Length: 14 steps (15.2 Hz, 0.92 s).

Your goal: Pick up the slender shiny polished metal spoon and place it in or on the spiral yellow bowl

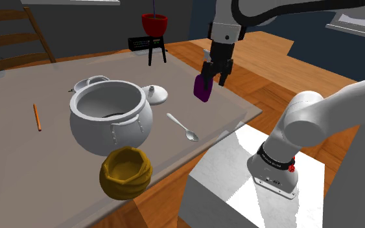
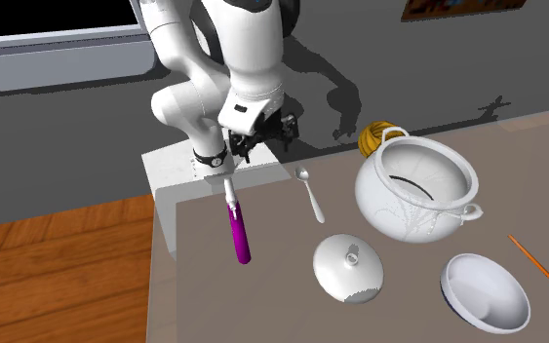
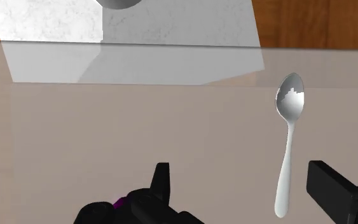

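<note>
Down on table (image 1: 38, 165), spoon (image 1: 183, 127) flat, tool (image 1: 214, 81) hovering nearby, fingers (image 3: 161, 181) apart.

A home: white pot (image 1: 87, 126) on a table (image 1: 25, 162), wood floor (image 1: 271, 61) (red planter (image 1: 154, 24) behind).

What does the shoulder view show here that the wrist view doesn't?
Shoulder view: the yellow bowl, the white pot, a lid beside it and an orange pencil. Wrist view: the claw with its fingers apart, the spoon lying between them untouched. Both: that spoon on the table, and the white stand.
</note>
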Tool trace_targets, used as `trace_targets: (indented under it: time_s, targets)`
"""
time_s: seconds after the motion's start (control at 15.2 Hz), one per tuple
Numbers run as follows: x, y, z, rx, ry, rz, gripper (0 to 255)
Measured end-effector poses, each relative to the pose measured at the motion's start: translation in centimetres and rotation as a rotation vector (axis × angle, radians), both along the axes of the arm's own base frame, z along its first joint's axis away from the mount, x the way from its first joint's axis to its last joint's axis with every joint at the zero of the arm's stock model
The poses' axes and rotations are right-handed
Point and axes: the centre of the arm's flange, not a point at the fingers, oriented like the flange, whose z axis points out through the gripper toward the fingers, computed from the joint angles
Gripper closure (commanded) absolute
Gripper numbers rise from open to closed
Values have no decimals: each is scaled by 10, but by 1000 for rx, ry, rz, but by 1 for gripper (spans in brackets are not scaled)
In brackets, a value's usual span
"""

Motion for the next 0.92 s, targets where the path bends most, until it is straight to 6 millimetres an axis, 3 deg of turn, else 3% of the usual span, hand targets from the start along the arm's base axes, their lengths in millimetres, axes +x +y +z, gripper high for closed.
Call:
trace_targets:
  time_s: [0.73,0.92]
  targets:
    - [58,80,-101,54,-1,-29,0]
    - [65,91,-121,61,-1,-34,0]
